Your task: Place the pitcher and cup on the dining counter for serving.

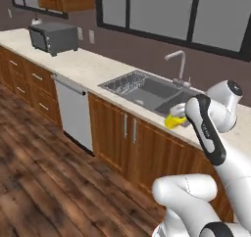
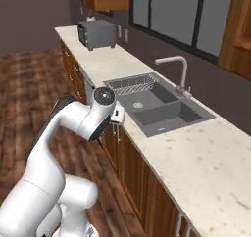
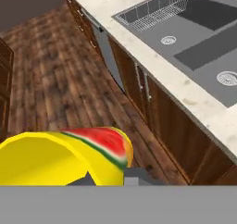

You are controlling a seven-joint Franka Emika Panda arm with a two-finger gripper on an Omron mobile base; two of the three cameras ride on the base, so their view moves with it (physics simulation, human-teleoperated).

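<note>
The cup is yellow with a red and green mark on its side, and my gripper is shut on it, holding it in the air in front of the sink counter's edge. In the hand view the cup lies large across the lower left, its open mouth towards the camera, between the dark fingertips. From the right base view my hand hangs beside the counter front, with the cup hidden behind it. The pitcher is out of view, and the dining counter's cabinet front just shows at the left edge of the hand view.
A beige speckled counter holds a grey double sink with a wire rack and a faucet. A toaster oven stands at its far end. Below are wooden cabinets and a dishwasher. Wooden floor lies open to the left.
</note>
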